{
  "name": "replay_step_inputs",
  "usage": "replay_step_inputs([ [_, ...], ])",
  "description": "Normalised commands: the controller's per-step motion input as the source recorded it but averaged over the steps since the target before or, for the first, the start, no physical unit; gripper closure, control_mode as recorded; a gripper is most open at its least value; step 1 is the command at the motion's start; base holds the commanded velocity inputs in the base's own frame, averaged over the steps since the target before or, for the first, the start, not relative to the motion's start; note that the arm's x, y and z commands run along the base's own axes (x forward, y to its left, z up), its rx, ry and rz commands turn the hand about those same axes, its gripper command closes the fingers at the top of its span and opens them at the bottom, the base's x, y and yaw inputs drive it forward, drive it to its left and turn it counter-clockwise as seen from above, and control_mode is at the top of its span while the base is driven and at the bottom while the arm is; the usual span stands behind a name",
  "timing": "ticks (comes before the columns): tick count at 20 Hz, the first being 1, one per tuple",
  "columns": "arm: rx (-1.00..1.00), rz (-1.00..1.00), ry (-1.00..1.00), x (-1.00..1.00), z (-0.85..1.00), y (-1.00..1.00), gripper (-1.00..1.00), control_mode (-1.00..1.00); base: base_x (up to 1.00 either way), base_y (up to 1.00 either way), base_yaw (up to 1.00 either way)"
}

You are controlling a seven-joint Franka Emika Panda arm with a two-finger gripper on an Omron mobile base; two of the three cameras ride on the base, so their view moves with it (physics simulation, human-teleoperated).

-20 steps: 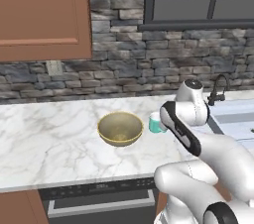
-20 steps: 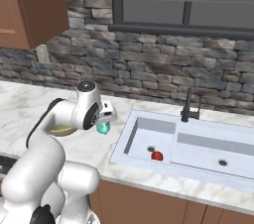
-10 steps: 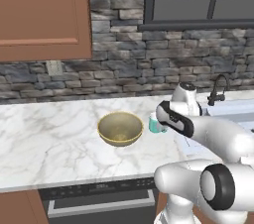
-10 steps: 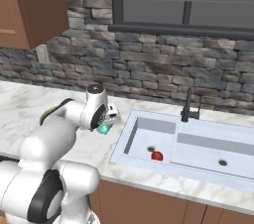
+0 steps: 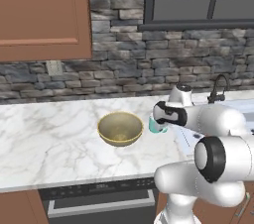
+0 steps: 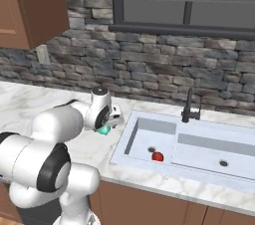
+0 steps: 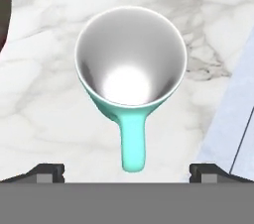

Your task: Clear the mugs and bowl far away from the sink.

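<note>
The teal mug (image 7: 130,69) stands upright on the marble bench (image 5: 49,134), just beside the sink (image 6: 199,147), between it and the bowl (image 5: 119,128). Its glossy white inside holds nothing, and its handle points toward the claw (image 7: 127,171). The claw hangs above the mug with its jaws spread wide and nothing in them. The round tan bowl has nothing in it. A small red thing (image 6: 157,157) lies in the sink's left basin.

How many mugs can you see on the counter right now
1. The teal mug stands upright on the marble counter, between the bowl and the sink, directly under the open gripper. Another mug may be hidden behind the arm.
</note>
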Motion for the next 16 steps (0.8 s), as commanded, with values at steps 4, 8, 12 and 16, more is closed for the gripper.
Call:
replay_step_inputs([
  [4,0.0,0.0,0.02,0.31,-0.31,0.0,-1.0,-1.0,0.0,0.0,0.0],
  [8,0.0,0.0,0.02,0.35,-0.32,0.0,-1.0,-1.0,0.0,0.0,0.0],
  [12,0.0,0.0,0.0,0.32,-0.29,0.0,1.0,-1.0,0.0,0.0,0.0],
  [16,0.0,0.0,0.0,0.05,-0.21,0.0,1.0,-1.0,0.0,0.0,0.0],
])
